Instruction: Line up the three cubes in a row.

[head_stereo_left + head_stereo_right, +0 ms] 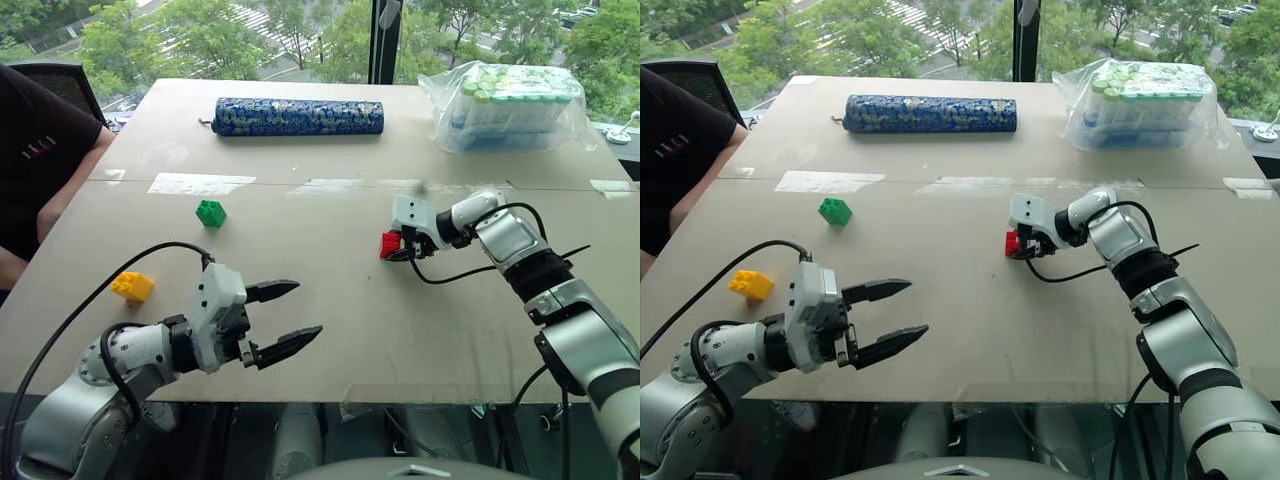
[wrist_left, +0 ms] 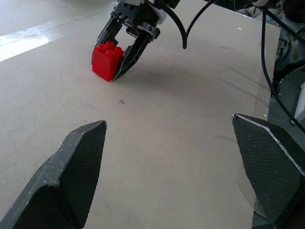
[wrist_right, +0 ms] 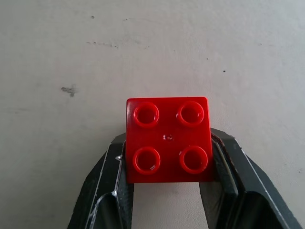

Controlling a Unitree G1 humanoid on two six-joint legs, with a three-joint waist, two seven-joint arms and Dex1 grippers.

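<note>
Cubes first: the red cube (image 3: 167,140) sits on the tan table (image 1: 330,330), pinched between the two fingers of my right gripper (image 1: 401,246), which I see closed tight against its two opposite sides, studs facing up. From my left wrist camera the brick's base looks to be resting on the tabletop, though I can't be sure it bears its full weight there. The green cube (image 1: 210,212) stands alone, well to the left of the red one and a bit farther from me. The yellow cube (image 1: 132,287) lies farther left again, nearer my side than the red one (close to the table's left edge). My left gripper (image 1: 287,320) hovers left of the red cube and nearer to me, its jaws spread wide and holding nothing, touching nothing.
</note>
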